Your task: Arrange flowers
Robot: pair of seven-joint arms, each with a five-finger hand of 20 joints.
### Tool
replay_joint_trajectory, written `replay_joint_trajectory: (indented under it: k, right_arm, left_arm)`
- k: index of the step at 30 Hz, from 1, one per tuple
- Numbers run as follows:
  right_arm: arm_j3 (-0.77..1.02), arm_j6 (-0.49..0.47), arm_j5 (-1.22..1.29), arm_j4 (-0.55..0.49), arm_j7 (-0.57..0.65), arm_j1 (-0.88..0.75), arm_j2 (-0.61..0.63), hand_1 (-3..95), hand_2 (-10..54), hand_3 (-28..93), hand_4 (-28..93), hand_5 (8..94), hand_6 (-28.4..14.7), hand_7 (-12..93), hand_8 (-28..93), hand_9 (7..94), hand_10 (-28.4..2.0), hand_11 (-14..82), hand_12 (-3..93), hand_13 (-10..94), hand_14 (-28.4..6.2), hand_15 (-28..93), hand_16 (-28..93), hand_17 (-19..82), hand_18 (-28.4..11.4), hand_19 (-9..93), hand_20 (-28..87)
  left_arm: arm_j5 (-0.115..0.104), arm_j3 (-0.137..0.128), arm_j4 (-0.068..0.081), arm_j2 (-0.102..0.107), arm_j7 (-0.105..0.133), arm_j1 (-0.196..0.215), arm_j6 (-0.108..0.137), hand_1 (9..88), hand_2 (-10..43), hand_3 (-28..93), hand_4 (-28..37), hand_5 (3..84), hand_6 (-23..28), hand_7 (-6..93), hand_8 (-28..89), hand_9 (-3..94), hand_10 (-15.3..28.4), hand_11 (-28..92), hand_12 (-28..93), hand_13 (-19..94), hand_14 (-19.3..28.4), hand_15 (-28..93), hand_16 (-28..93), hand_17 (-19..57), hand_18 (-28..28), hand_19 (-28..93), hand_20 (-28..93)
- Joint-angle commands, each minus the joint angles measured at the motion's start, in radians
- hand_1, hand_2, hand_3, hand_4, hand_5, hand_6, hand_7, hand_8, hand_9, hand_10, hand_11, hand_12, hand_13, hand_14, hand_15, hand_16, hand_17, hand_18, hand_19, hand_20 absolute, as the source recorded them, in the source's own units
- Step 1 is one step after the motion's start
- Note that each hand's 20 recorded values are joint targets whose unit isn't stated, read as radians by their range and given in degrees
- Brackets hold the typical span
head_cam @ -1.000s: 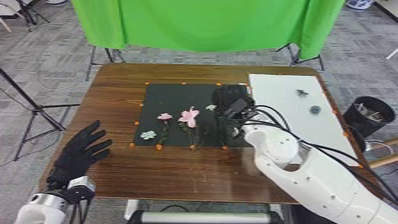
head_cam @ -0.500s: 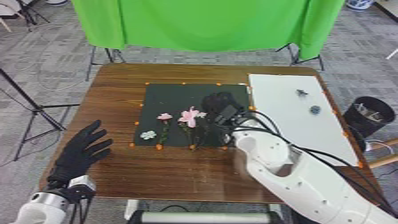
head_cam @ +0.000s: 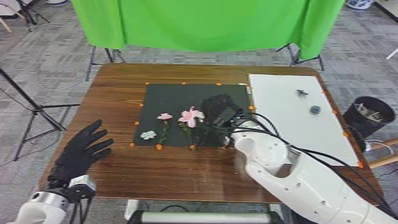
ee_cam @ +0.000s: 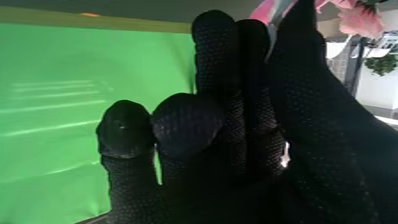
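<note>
My right hand (head_cam: 218, 106) is over the right part of the black sheet (head_cam: 173, 95) in the head view, its palm side hidden. Just left of it lies a large pink flower (head_cam: 190, 116), with a smaller pink flower (head_cam: 164, 116) on a green stem farther left. A pale blue-white flower (head_cam: 147, 135) rests near the sheet's lower left corner. In the right wrist view, my right hand (ee_cam: 240, 145) has pink petals (ee_cam: 360, 21) beyond its tip; whether it holds a stem is hidden. My left hand (head_cam: 82, 150) stands open at the table's left side.
A white sheet (head_cam: 293, 107) to the right bears two small grey-green pieces (head_cam: 314, 109). Orange markers (head_cam: 160, 147) dot the sheets' edges. Beyond the wooden table (head_cam: 169, 175) hangs a green cloth (head_cam: 209, 25); a black bin (head_cam: 369, 114) stands off its right side.
My right hand has moved left and a little toward the near edge, closer to the large pink flower. The small pale bloom beside it is no longer clearly distinguishable. My left hand has stayed still.
</note>
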Motion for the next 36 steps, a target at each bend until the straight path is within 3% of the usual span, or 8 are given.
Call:
replay_joint_trajectory:
  k: [1, 9, 19, 22, 26, 36]
  right_arm:
    - [0.016, -0.022, -0.013, -0.011, -0.017, -0.011, 0.003, 39.0, -9.5, 83, -27, 66.6, 3.1, 43, -3, 83.0, -5.5, 16.3, 31.9, 75, -3.8, 76, 29, 39, -19.6, 93, 55]
    - [0.036, -0.040, -0.004, -0.018, -0.032, -0.017, 0.004, 35.1, -9.5, 83, -28, 65.3, 3.0, 42, -2, 79.3, -6.8, 23.9, 24.4, 73, -4.0, 77, 28, 38, -19.8, 93, 54]
    - [0.086, -0.049, 0.009, -0.031, -0.041, -0.026, 0.001, 32.2, -9.5, 83, -28, 64.2, 2.8, 39, -2, 76.9, -7.3, 26.4, 20.9, 73, -4.4, 77, 28, 37, -20.0, 93, 54]
    - [0.107, -0.040, 0.025, -0.044, -0.040, -0.029, 0.005, 30.4, -9.5, 84, -28, 63.9, 3.0, 38, -4, 76.3, -7.4, 26.7, 20.7, 72, -4.6, 77, 28, 36, -20.1, 93, 54]
    - [0.136, -0.039, 0.056, -0.054, -0.050, -0.033, 0.002, 27.3, -9.5, 86, -26, 62.3, 2.8, 37, -16, 74.0, -7.9, 26.9, 20.7, 71, -5.1, 77, 28, 36, -20.3, 93, 53]
    - [0.141, -0.074, 0.076, -0.063, -0.071, -0.044, -0.009, 26.8, -9.5, 86, -26, 60.3, 1.8, 40, -16, 72.1, -8.1, 27.5, 20.9, 70, -5.2, 78, 28, 35, -20.6, 93, 53]
  left_arm:
    - [0.008, 0.004, 0.011, -0.011, -0.022, 0.006, -0.014, 26.0, -1.8, 70, -24.4, 23.1, 2.1, 22.2, -11, 22.1, 11.6, 19, 17, 21, 16.4, 31, 1, -9.3, 22.4, 43, 9]
    - [0.007, 0.004, 0.010, -0.009, -0.019, 0.008, -0.013, 26.0, -1.8, 70, -24.3, 23.2, 2.2, 22.1, -11, 22.1, 11.6, 19, 17, 21, 16.4, 31, 1, -9.3, 22.4, 43, 9]
    - [0.004, 0.003, 0.008, -0.008, -0.014, 0.011, -0.006, 26.0, -1.8, 70, -24.4, 23.1, 2.2, 22.1, -11, 22.1, 11.7, 19, 17, 21, 16.4, 31, 1, -9.3, 22.4, 43, 9]
    - [0.004, 0.004, 0.010, -0.007, -0.014, 0.009, -0.009, 26.0, -1.8, 70, -24.4, 23.1, 2.2, 22.3, -11, 22.1, 11.7, 19, 17, 21, 16.4, 31, 1, -9.3, 22.4, 44, 9]
    - [0.003, 0.002, 0.008, -0.008, -0.011, 0.014, -0.006, 26.0, -1.8, 70, -24.3, 23.1, 2.2, 22.2, -12, 22.1, 11.7, 19, 17, 21, 16.4, 31, 1, -9.3, 22.4, 44, 9]
    - [0.001, 0.005, 0.008, -0.007, -0.011, 0.010, -0.002, 26.1, -1.7, 70, -24.3, 23.1, 2.2, 22.3, -12, 22.1, 11.6, 19, 17, 21, 16.4, 31, 1, -9.2, 22.3, 43, 9]
